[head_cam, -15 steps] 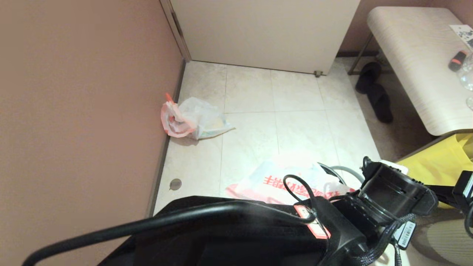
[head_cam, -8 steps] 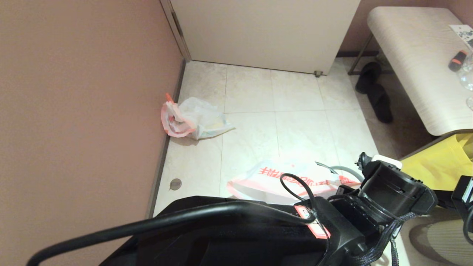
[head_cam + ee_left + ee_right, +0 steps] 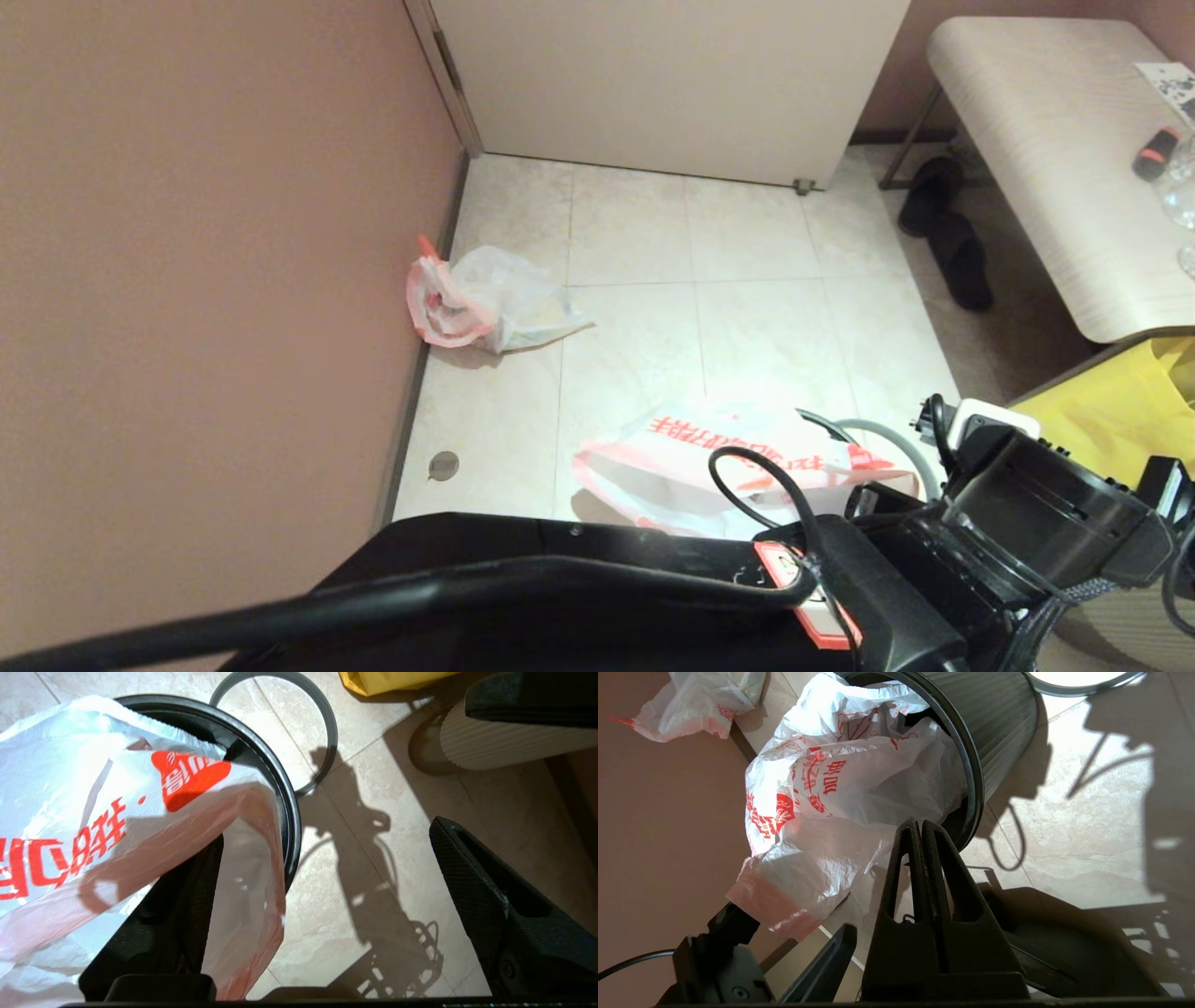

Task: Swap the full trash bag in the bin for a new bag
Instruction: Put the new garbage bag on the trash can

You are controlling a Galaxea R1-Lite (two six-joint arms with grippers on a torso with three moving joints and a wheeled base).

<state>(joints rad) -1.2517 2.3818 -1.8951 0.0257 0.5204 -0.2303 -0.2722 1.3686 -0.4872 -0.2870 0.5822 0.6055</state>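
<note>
The new bag (image 3: 709,457), white with red characters, lies draped over the black bin (image 3: 999,728), part of it tucked inside. My left gripper (image 3: 327,830) stands open beside the bin rim (image 3: 289,826). One of its fingers sits under the bag's pink edge (image 3: 775,905); the other (image 3: 490,896) is bare above the floor. My right gripper (image 3: 920,823) is shut, its tips close to the bag's fold at the bin mouth, and I cannot see plastic between them. The grey ring (image 3: 322,732) lies on the floor beside the bin. Against the left wall rests the full trash bag (image 3: 485,299).
A big yellow bag (image 3: 1102,411) stands at the right under a pale bench (image 3: 1055,168). Dark slippers (image 3: 943,233) lie near the bench legs. A white ribbed object (image 3: 504,742) is close to the bin. The open door (image 3: 672,84) is ahead, and a floor drain (image 3: 443,465) is by the wall.
My left arm has moved right and lower in the head view. The new bag has sunk and spread wider over the bin. My left arm has stayed at about the same height.
</note>
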